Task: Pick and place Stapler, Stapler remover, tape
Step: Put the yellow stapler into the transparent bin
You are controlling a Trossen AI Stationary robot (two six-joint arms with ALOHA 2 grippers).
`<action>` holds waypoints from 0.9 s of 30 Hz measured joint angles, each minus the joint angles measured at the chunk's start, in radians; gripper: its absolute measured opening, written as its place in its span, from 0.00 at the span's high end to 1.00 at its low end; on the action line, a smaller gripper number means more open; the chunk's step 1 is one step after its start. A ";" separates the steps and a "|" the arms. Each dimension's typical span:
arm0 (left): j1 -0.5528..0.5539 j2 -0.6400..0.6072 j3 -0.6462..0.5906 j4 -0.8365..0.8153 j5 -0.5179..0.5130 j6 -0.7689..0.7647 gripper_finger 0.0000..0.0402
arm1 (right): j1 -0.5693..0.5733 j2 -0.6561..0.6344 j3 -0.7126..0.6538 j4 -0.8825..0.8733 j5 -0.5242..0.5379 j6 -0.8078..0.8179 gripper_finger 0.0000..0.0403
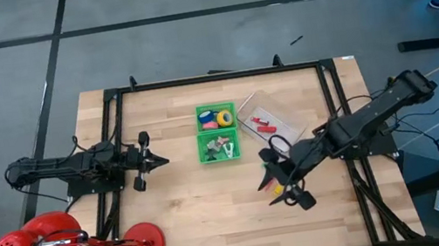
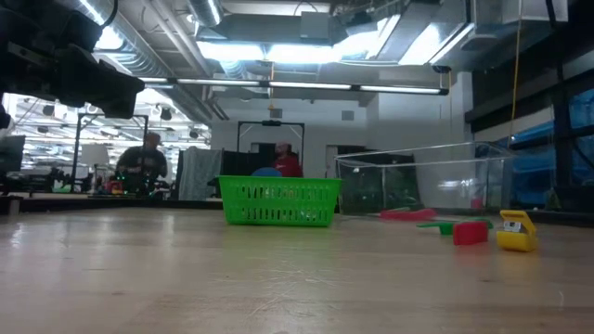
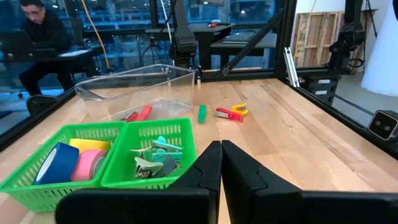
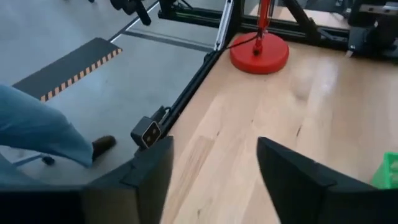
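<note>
Ring-shaped tape (image 3: 68, 163) is seen in the green mesh basket (image 3: 37, 180), left gripper (image 3: 221, 163) closed, right gripper (image 4: 214, 168) spread open.

Tape rolls (image 1: 217, 117) lie in the basket (image 1: 201, 140), left of the tray (image 1: 284, 111).

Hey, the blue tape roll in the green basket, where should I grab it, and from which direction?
Probably from straight above, pinching the blue tape roll across its two flat faces. It stands on edge, leaning, in the green basket, with the pink roll close beside it and mesh walls around, so a sideways approach looks blocked.
</note>
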 joint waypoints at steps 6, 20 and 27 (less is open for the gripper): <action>0.000 0.000 0.000 0.000 0.000 0.000 0.98 | 0.000 0.046 0.000 0.044 0.000 -0.011 0.27; 0.000 0.000 0.000 -0.001 0.000 0.000 0.98 | 0.106 0.093 0.001 -0.196 0.019 -0.158 0.31; 0.000 0.000 0.000 0.000 0.000 0.000 0.98 | 0.125 0.197 0.001 -0.237 0.083 -0.231 0.32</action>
